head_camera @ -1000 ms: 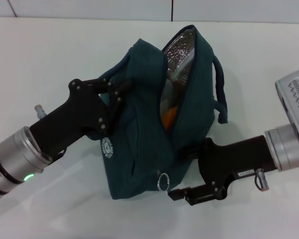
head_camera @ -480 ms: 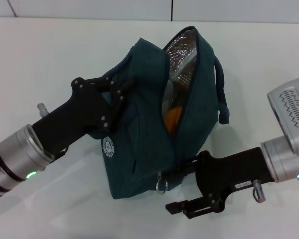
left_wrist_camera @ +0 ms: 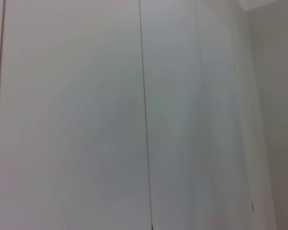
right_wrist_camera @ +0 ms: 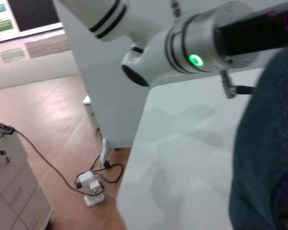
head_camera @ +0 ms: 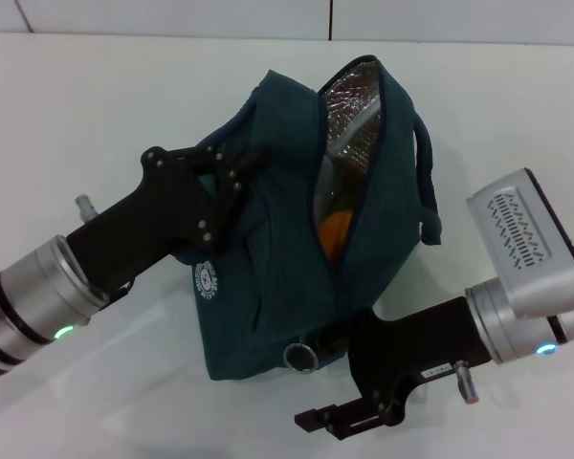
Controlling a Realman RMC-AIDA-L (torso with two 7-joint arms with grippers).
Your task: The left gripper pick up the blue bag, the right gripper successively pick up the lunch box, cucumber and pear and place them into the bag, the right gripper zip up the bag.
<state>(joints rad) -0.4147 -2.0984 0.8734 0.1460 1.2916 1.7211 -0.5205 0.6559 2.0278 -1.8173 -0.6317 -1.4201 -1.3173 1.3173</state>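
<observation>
The blue bag (head_camera: 287,268) hangs tilted above the white table, its mouth open and its silver lining (head_camera: 349,105) showing. Inside it shows the orange pear (head_camera: 333,231). The lunch box and the cucumber are hidden. My left gripper (head_camera: 228,172) is shut on the bag's left upper edge, near a handle. My right gripper (head_camera: 325,378) is open at the bag's lower right corner. One finger lies against the fabric, and the other finger (head_camera: 318,420) is below it. The zipper's metal ring pull (head_camera: 298,357) dangles just left of that gripper. In the right wrist view, bag fabric (right_wrist_camera: 269,158) fills the side.
The white table (head_camera: 96,105) spreads all around the bag, and a wall seam runs behind it. The right wrist view shows my left arm's silver wrist (right_wrist_camera: 197,48) with its green light, the table's edge (right_wrist_camera: 134,143), and a floor with cables below. The left wrist view shows only wall panels.
My right arm has swung nearer and to the left, along the bag's lower corner. The ring pull has drifted left with it. The left gripper has kept its hold and edged slightly right.
</observation>
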